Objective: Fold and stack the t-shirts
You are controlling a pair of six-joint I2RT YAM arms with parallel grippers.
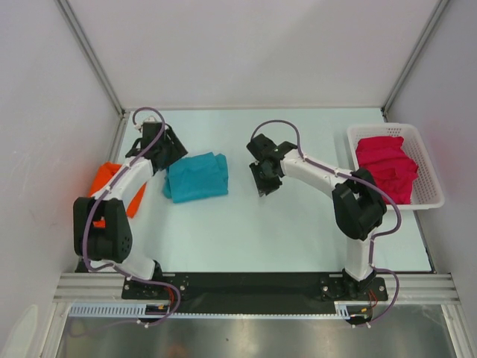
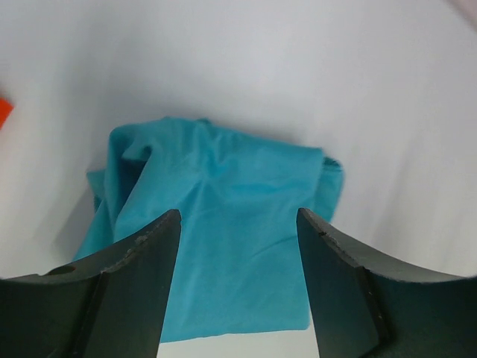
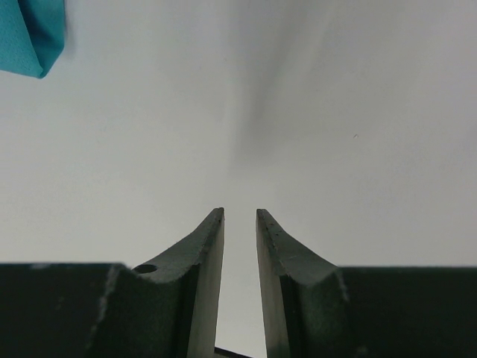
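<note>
Top view: the teal t-shirt (image 1: 197,177) lies folded into a rough rectangle on the pale table (image 1: 298,231), left of centre. The left gripper (image 1: 165,151) hangs just beside its left edge. The orange t-shirt (image 1: 110,179) sits crumpled at the table's left edge, partly hidden by the left arm (image 1: 123,198). The right gripper (image 1: 262,183) is over bare table, near the teal t-shirt's right side but apart from it. The magenta t-shirt (image 1: 386,165) lies bunched in the white slotted basket (image 1: 428,200) at the far right.

Left wrist view: the 2 fingers (image 2: 141,283) stand wide apart, released and holding nothing. The teal cloth is spread below the gap (a sliver of orange shows at the left border).

Right wrist view: this claw's 2 fingers are drawn near each other, with only a narrow slit between them and nothing in it. Bare table lies beneath, and a teal corner shows at the top left.
</note>
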